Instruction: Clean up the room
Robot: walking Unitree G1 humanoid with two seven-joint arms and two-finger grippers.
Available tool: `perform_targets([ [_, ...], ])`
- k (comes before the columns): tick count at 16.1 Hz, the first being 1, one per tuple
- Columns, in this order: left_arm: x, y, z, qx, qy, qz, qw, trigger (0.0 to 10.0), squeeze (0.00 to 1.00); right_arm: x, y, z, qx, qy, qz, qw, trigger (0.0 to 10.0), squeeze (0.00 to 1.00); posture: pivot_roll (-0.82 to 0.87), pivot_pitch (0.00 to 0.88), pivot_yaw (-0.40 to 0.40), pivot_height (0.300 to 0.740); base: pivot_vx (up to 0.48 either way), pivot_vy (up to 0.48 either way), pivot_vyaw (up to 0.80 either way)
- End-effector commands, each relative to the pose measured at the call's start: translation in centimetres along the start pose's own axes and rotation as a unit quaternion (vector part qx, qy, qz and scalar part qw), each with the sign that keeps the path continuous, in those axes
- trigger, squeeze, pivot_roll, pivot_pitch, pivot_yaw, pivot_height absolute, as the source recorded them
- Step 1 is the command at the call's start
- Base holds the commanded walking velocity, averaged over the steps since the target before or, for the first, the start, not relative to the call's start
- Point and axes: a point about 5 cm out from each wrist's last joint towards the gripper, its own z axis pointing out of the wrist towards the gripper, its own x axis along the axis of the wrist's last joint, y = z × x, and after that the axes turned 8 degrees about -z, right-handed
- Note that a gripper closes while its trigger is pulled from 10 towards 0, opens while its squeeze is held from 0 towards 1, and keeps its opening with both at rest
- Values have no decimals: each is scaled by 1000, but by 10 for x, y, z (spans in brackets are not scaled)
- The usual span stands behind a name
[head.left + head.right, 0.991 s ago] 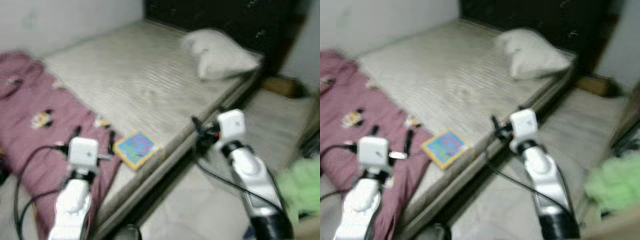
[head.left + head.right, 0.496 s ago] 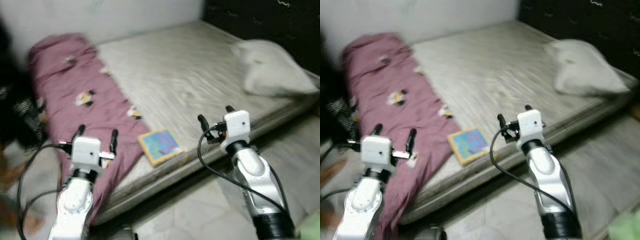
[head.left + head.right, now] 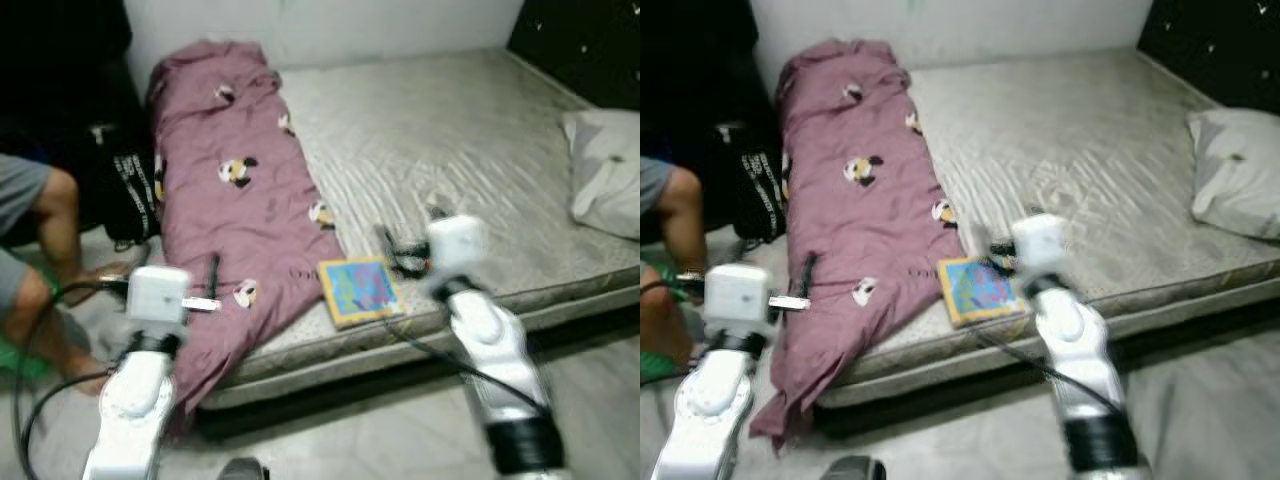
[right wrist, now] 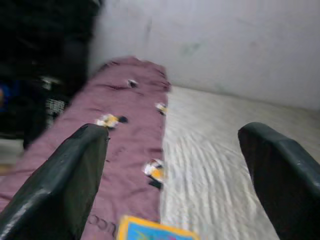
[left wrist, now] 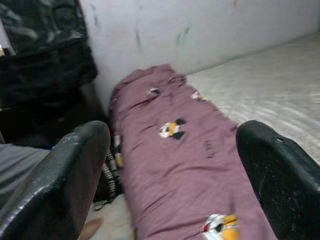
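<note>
View: swung toward the foot of the bed within the last second; camera turn, not a shift of things.
Blanket: purple, bunched along the left side of the mattress, one end drooping over the edge.
Book: flat near the mattress edge, just beside the blanket.
Pillow: now at far right.
Person's leg: newly in sight at left.
Left gripper: fingers spread wide, empty, facing the blanket.
Right gripper: wide apart, empty, above the book.
Meaning: nothing picked up yet; book and blanket likely next.

No legible text, not even on the colourful book.
</note>
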Motion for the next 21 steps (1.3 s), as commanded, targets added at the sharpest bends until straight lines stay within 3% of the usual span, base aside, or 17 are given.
perform_targets([
  [1,1,3,1,3,2,-9,1000,10000,0,-3,10,-4,-18,-8,-8,1000,10000,0,-30,28,-13,740,0,0,800],
  [7,3,10,4,-11,5,-17,1000,10000,0,-4,10,-5,-21,-7,-4,1000,10000,0,-33,28,-13,740,0,0,788],
  [21,5,9,5,-26,11,-21,999,10000,0,-7,11,-5,-34,-13,5,999,10000,0,-33,32,-15,740,257,0,0],
])
